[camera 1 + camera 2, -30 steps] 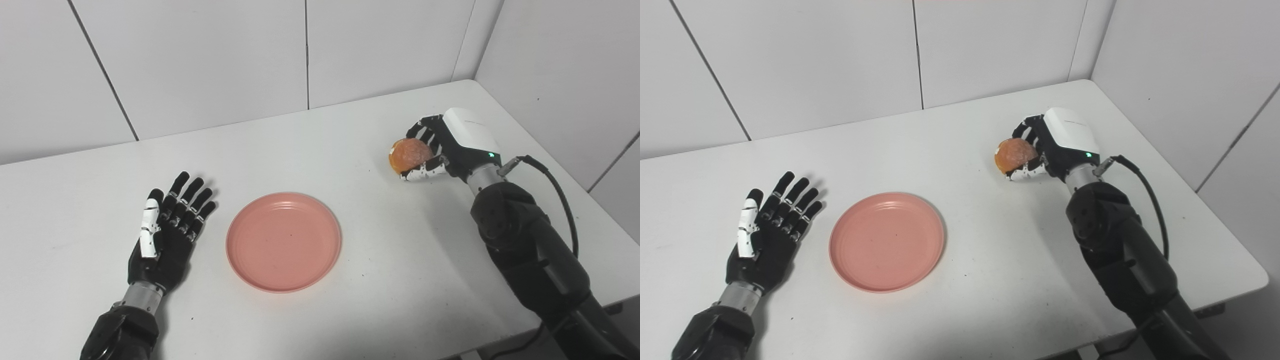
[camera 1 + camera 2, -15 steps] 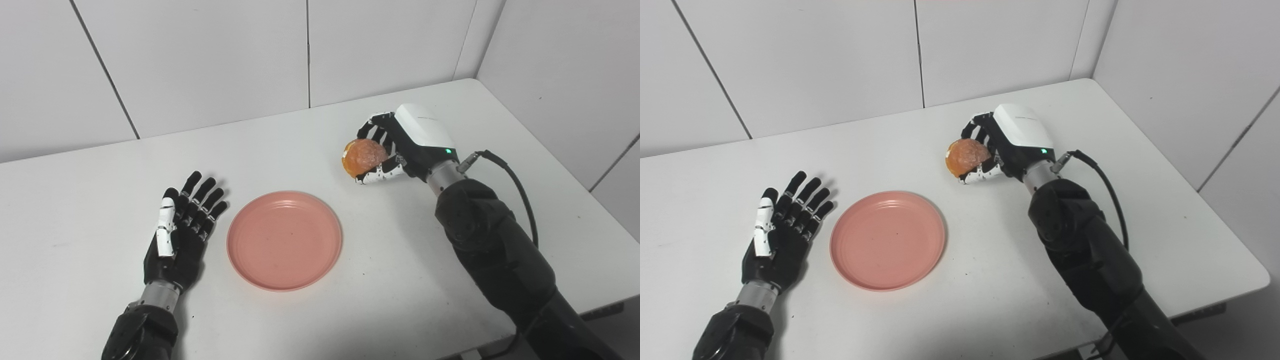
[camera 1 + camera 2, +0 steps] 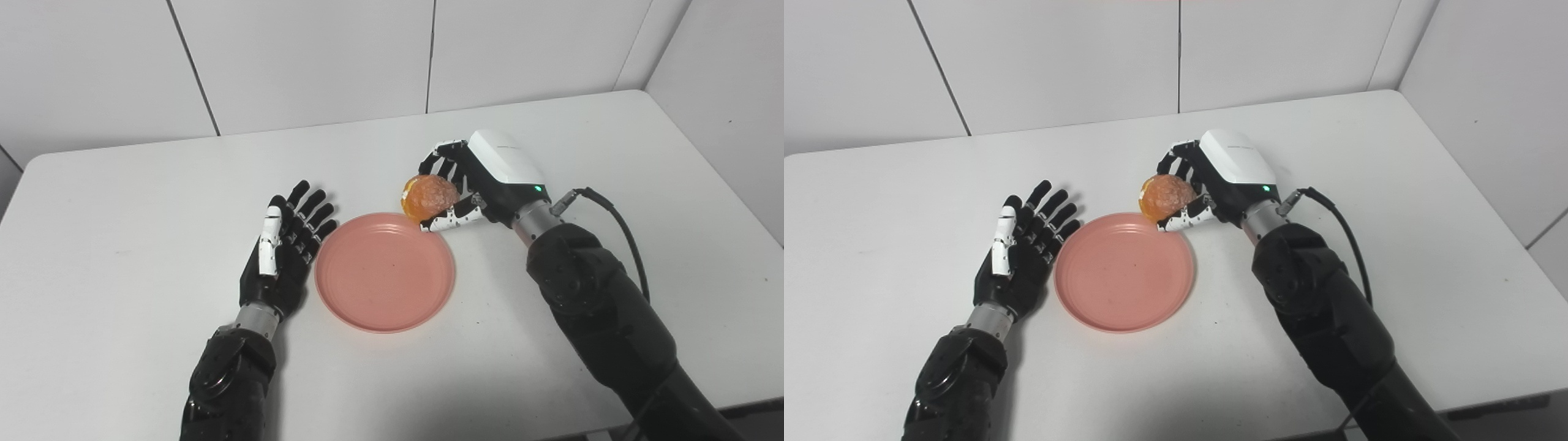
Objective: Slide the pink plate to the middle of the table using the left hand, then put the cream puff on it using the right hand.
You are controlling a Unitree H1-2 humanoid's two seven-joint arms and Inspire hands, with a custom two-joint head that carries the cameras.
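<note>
The pink plate (image 3: 384,272) lies flat near the middle of the white table (image 3: 122,196), with nothing on it. My right hand (image 3: 484,177) is shut on the cream puff (image 3: 429,197), a golden-brown ball, held just above the plate's far right rim. My left hand (image 3: 285,254) rests open, palm up and fingers spread, right beside the plate's left edge. In the right eye view the puff (image 3: 1166,196) hangs over the far rim of the plate (image 3: 1124,278).
White wall panels stand behind the table and along its right side. The table's front edge runs under both forearms. A black cable (image 3: 618,220) loops off the right wrist.
The camera has shifted, moving the whole scene in the picture. My right hand has carried the cream puff leftward to the plate's far rim. My left hand has come closer to the plate's left edge.
</note>
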